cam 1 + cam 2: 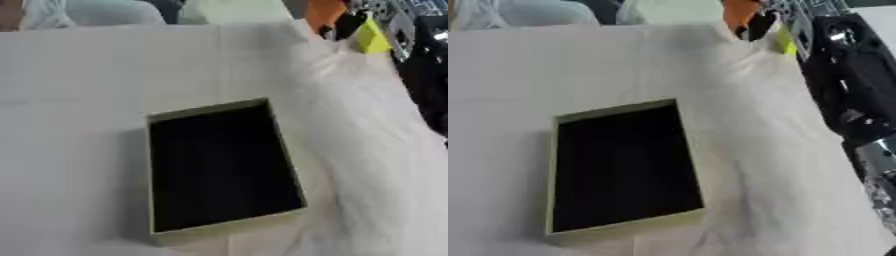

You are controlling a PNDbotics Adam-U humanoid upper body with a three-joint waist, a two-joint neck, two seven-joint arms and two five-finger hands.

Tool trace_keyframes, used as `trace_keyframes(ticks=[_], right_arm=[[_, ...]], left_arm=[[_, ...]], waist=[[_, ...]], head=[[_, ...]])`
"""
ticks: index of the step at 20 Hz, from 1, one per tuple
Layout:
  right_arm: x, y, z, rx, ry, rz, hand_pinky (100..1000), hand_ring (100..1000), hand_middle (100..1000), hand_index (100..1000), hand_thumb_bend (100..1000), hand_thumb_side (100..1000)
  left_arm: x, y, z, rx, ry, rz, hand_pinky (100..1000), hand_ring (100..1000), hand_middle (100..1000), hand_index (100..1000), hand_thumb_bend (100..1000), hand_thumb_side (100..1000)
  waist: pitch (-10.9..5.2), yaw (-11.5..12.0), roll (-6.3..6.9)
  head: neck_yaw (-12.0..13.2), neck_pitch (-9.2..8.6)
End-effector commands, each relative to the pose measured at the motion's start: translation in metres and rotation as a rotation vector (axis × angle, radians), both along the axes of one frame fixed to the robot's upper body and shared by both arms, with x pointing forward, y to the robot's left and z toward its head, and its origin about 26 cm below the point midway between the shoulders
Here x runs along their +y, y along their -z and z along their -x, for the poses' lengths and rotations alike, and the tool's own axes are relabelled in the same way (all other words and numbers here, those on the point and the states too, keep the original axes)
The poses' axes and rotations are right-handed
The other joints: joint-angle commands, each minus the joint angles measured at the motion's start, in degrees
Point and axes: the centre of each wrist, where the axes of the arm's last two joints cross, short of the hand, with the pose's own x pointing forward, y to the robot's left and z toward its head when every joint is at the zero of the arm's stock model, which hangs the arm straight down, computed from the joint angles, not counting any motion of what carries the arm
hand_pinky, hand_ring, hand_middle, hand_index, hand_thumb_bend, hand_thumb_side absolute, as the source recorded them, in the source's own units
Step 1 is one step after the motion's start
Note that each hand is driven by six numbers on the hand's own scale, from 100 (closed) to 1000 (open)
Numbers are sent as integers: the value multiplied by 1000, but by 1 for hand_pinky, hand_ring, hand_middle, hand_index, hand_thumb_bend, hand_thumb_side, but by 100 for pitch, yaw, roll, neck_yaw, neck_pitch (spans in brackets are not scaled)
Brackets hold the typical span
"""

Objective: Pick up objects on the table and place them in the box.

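Observation:
An open box (293, 175) with pale rims and a black inside lies in the middle of the white cloth, and nothing shows in it. A yellow-green block (371, 38) sits at the table's far right corner, next to an orange thing (737, 12). My right arm (842, 85) runs up the right edge of the table. Its dark hand (756, 27) shows between the orange thing and the block. The blur hides whether it touches or holds either one. My left hand is out of view.
The white cloth (79, 100) covers the whole table and bunches into folds (350, 125) to the right of the box.

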Motion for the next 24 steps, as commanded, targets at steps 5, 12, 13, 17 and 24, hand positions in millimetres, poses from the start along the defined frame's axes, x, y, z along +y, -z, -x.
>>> trace_keyframes(ticks=[5, 12, 13, 17, 24], right_arm=[[-10, -34, 29, -118, -110, 63, 569, 464, 361, 506, 215, 100], [7, -34, 70, -141, -282, 97, 576, 476, 364, 518, 233, 100], [16, -37, 86, -125, -320, 82, 577, 477, 366, 519, 232, 100], [70, -45, 126, -44, -455, 42, 585, 485, 375, 530, 201, 100], [126, -45, 175, -26, -655, 47, 594, 493, 383, 541, 166, 100]], left_arm=[[5, -10, 2, -29, -8, -28, 868, 593, 650, 800, 421, 794], [8, -13, 2, -37, -7, -41, 864, 599, 651, 800, 429, 782], [8, -14, 2, -39, -6, -44, 863, 599, 651, 800, 430, 781], [10, -16, 2, -43, 0, -50, 861, 603, 651, 800, 434, 773], [11, -16, 3, -42, 2, -49, 860, 604, 652, 800, 437, 769]], waist=[[-242, -81, -58], [-404, -186, -130], [-438, -202, -146], [-558, -214, -181], [-659, -235, -194]], head=[[58, 113], [139, 221], [148, 233], [167, 268], [194, 238]])
